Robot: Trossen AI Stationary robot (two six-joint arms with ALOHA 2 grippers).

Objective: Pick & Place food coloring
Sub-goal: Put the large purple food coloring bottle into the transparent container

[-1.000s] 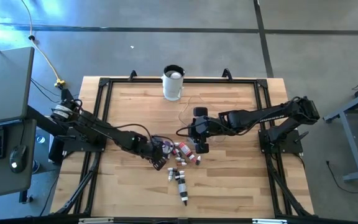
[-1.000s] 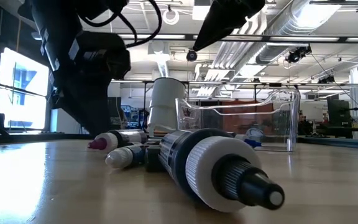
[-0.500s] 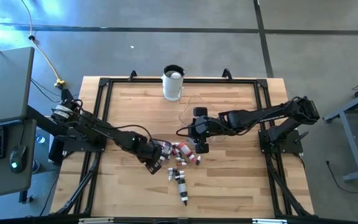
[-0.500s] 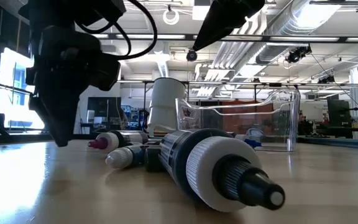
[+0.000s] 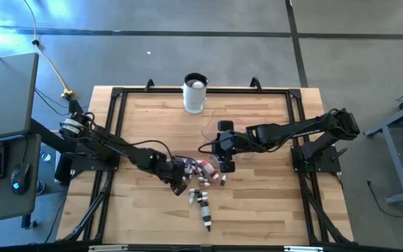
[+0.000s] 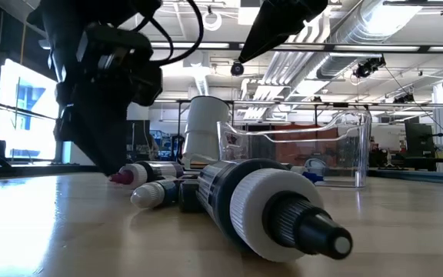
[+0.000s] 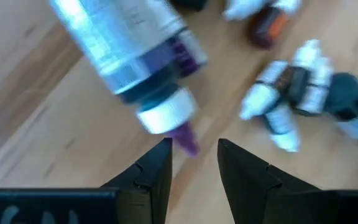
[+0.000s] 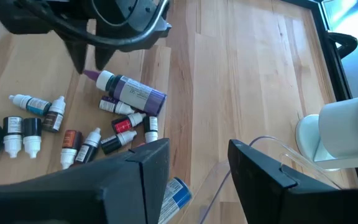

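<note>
From my seat the left gripper is low over the tabletop at the left edge of the bottles, fingers apart and holding nothing, with the purple tip of the biggest bottle just off them. The bottles lie scattered mid-table, a few trailing toward the near edge. The right gripper hangs over the right side of the pile, fingers spread and empty. A white cup stands at the far edge, with a clear bowl nearby
</note>
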